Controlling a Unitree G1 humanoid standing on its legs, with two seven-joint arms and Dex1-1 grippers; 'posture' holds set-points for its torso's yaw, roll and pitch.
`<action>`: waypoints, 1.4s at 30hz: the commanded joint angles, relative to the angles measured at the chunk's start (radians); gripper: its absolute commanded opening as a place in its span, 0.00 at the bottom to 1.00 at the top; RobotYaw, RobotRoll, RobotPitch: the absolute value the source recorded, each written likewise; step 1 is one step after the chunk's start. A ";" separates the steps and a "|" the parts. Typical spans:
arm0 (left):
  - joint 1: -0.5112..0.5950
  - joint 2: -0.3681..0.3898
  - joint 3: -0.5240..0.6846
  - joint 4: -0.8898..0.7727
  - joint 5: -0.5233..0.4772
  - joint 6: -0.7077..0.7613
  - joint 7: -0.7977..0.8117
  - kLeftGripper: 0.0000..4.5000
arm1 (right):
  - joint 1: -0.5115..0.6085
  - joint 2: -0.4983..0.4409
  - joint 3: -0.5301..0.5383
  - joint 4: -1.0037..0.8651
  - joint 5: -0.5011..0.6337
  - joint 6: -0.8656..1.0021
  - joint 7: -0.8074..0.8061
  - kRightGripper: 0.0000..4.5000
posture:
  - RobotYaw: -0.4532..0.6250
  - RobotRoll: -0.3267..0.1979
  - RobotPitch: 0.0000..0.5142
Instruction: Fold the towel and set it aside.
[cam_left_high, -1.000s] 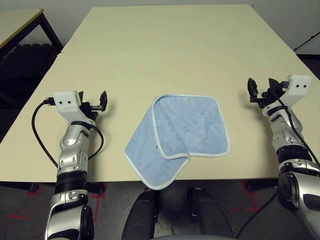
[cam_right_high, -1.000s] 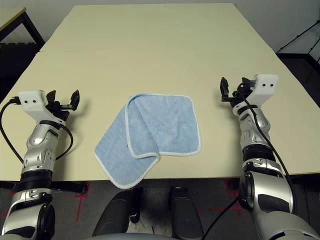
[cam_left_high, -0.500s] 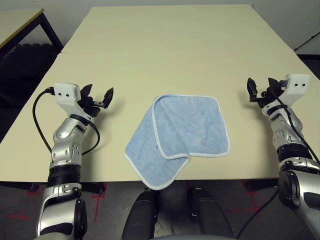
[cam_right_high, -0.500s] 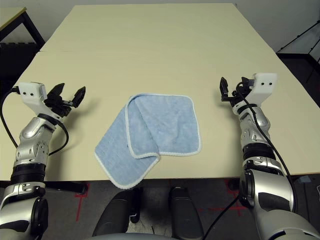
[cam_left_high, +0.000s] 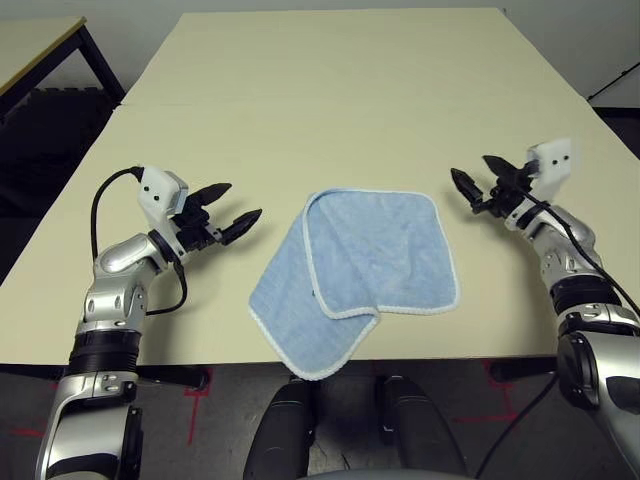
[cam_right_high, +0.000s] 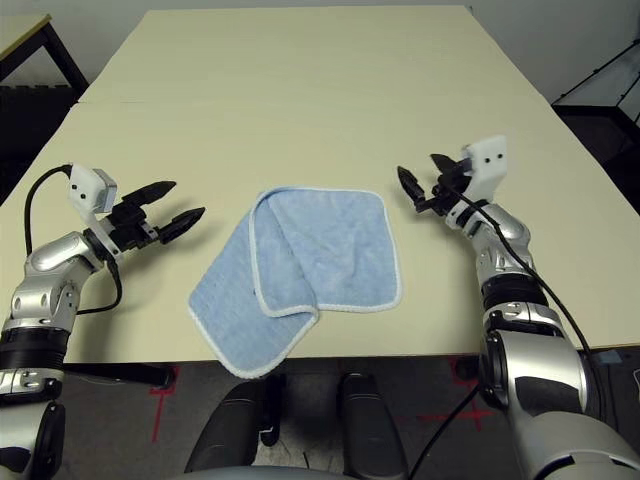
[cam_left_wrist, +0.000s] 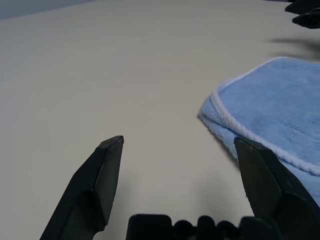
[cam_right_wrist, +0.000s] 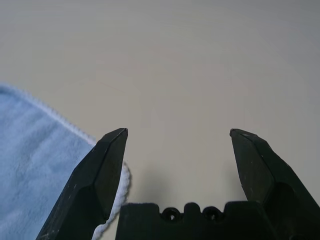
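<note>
- The towel (cam_left_high: 355, 275), loosely folded, lies at the table's (cam_left_high: 330, 90) near edge, between both claws.
- The left gripper (cam_left_high: 232, 208) and right gripper (cam_left_high: 476, 180) are both released, flanking the towel's far corners; the right looks nearer.

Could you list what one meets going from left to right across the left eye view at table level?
Left gripper → towel → right gripper, all over the table.
</note>
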 joint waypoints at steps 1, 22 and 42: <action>0.002 -0.013 -0.011 -0.031 -0.015 0.021 -0.015 1.00 | -0.039 -0.018 0.038 0.039 -0.029 0.095 0.072 0.99 | 0.46 0.62 0.30; 0.037 -0.038 -0.005 -0.108 -0.020 0.058 0.014 1.00 | -0.186 -0.042 0.192 0.190 -0.233 0.124 0.134 0.99 | 0.48 0.62 0.30; 0.032 -0.045 -0.016 -0.102 -0.005 0.047 0.023 1.00 | -0.185 -0.009 0.243 0.180 -0.296 0.106 0.144 0.38 | 0.48 0.62 0.29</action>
